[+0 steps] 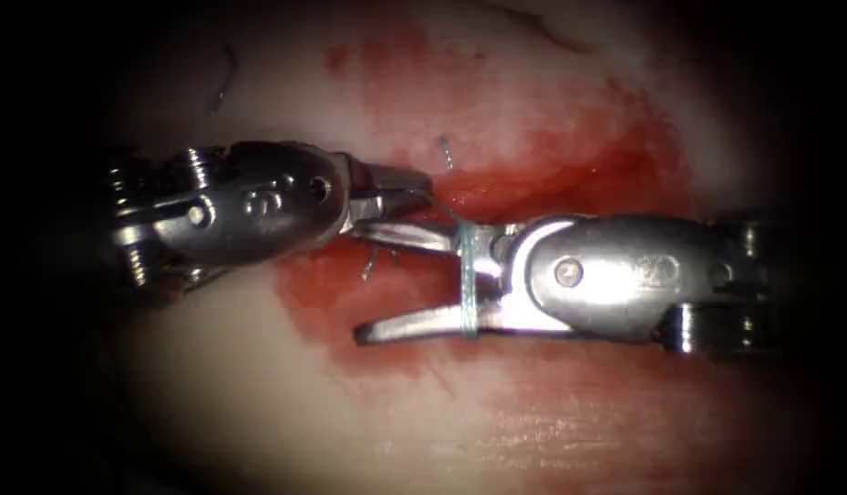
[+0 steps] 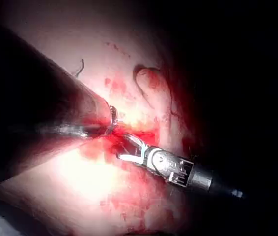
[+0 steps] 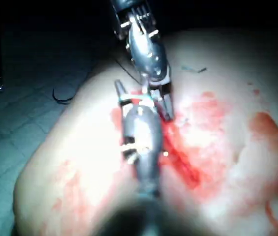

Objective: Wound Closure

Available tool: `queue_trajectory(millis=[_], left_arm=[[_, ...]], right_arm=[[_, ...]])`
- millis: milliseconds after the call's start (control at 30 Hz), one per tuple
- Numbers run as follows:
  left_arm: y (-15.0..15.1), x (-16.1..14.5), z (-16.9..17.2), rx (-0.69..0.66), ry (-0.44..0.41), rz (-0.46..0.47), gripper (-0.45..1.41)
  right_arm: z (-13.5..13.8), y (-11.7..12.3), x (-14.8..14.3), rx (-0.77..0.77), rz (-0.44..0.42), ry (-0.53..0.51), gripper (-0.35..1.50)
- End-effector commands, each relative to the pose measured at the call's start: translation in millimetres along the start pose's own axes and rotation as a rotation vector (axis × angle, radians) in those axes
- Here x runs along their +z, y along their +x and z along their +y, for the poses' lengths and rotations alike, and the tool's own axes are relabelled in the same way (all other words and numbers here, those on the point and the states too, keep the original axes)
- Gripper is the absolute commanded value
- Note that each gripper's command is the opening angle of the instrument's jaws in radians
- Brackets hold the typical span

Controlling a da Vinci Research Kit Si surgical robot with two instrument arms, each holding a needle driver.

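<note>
2 hands: right hand (image 1: 405, 284) agape, 1 thread (image 1: 467, 284) looped | left hand (image 1: 396, 194)

Left tool (image 1: 391, 197): shaft behind the wrist lost in the dark at the endoscope view's left edge. Jaw tips are nearly together, and I can't tell whether anything sits between them.

Right tool (image 1: 405, 280): shaft runs into the dark at the right edge. Thread (image 1: 467, 280) wraps across both spread jaws; where its ends go beyond them is not traceable.

Needle: can't pick it out with any certainty. A curved dark shape (image 3: 63, 97) lies off the tissue (image 1: 258, 412) in the right wrist view, too small to identify.

Short thread ends (image 1: 446, 151) near the cut (image 1: 524, 188) are too small to say what they attach to.

In the left wrist view the left shaft (image 2: 41, 108) hides its own jaws. In the right wrist view the near shaft is blurred.
</note>
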Motion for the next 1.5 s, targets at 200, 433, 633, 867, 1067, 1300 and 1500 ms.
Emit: queue_trajectory(millis=[200,433,633,867,1067,1300,1500], left_arm=[[0.1,-0.5,1.1,0.000,-0.008,0.006,-0.35],[0.3,-0.4,2.5,0.003,-0.006,0.006,-0.35],[0.7,-0.6,3.0,0.002,-0.010,0.008,-0.35],[1.2,-0.4,3.2,-0.001,-0.001,0.002,-0.35],[2.2,-1.0,3.4,-0.012,0.012,-0.011,-0.35],[2.3,-0.6,3.3,-0.024,0.017,-0.037,-0.35],[1.4,0.0,3.0,-0.039,0.010,-0.055,-0.35]], right_arm=[[1.4,-1.3,-0.1,0.004,-0.024,-0.067,0.30],[3.0,-1.2,-1.2,0.087,-0.021,-0.176,0.19],[3.6,-1.7,-1.3,0.204,-0.029,-0.244,0.15],[3.6,-2.4,-1.1,0.224,-0.057,-0.313,0.14],[4.3,-3.6,-1.7,0.226,-0.099,-0.390,0.15],[5.2,-4.2,-1.8,0.225,-0.111,-0.413,0.15],[5.7,-5.4,-1.4,0.219,-0.140,-0.436,0.17]])
